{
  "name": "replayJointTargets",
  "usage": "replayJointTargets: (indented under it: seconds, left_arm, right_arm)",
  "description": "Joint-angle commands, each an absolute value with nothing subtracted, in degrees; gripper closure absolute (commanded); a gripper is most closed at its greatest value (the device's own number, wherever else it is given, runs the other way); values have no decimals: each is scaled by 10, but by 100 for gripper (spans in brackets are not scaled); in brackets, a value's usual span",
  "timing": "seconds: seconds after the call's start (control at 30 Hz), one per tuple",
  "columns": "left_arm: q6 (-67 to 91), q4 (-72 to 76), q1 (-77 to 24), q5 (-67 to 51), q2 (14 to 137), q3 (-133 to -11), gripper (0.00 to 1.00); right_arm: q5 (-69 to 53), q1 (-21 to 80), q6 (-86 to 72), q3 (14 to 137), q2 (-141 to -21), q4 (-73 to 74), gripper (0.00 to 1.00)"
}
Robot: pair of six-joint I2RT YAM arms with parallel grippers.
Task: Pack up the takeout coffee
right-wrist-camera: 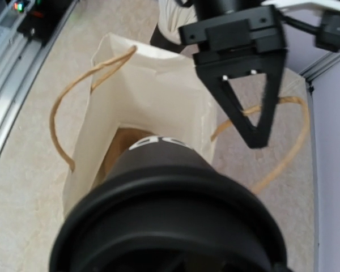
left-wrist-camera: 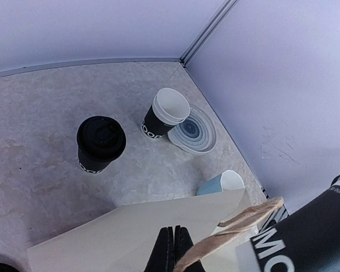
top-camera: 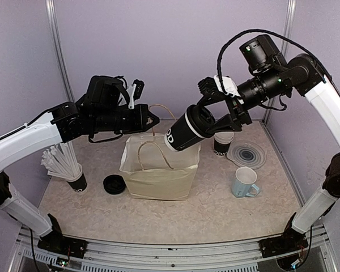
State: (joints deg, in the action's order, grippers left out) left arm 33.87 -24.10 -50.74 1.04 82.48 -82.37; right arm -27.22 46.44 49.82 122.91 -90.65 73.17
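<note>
Coffee cup (top-camera: 181,136), lidded, is clamped in the right gripper (top-camera: 211,120) and held tilted, base first, over the open paper bag (top-camera: 158,175), ready for lowering inside. The bag's far handle is pinched by the left gripper (top-camera: 155,120), apparently to steady the mouth.

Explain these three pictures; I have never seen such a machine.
Two robot arms stand at the near edge of a table. One picture looks down from above; the other two come from wrist cameras. The left gripper is shut on the handle of a paper bag. The right gripper holds a lidded black coffee cup tilted above it. On the table: another lidded cup, an open cup, a blue mug, a plate, a loose lid and a cup of white sticks.
</note>
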Motion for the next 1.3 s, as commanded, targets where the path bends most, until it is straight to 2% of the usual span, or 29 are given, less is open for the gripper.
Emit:
replayJointTargets:
  seconds: [0.0, 0.43, 0.47, 0.5, 0.53, 0.63, 0.67, 0.83, 1.07, 1.27]
  left_arm:
    - [355, -228, -526, 31, 819, -827, 100]
    - [374, -218, -544, 49, 771, -774, 100]
    - [375, -222, -544, 50, 766, -772, 97]
    - [375, -225, -545, 51, 762, -769, 89]
    - [375, -231, -545, 52, 755, -768, 76]
    - [360, -254, -548, 51, 744, -775, 52]
    - [348, -263, -553, 51, 739, -782, 48]
    - [294, -315, -588, 80, 724, -827, 38]
    - [257, -288, -573, 113, 660, -794, 27]
    - [259, -257, -498, 52, 660, -738, 27]
  right_arm:
    - [-178, 504, 488, 1217, -934, 707, 49]
    - [-50, 597, 454, 1213, -1010, 701, 51]
    - [-38, 604, 454, 1212, -1012, 701, 51]
    - [-26, 612, 454, 1209, -1014, 700, 51]
    - [-14, 618, 454, 1205, -1015, 700, 51]
    - [8, 635, 453, 1201, -1021, 707, 51]
    - [14, 640, 452, 1202, -1024, 711, 51]
    - [26, 657, 441, 1203, -1031, 729, 51]
    - [34, 682, 430, 1157, -1011, 750, 52]
    - [70, 721, 454, 1091, -957, 741, 51]
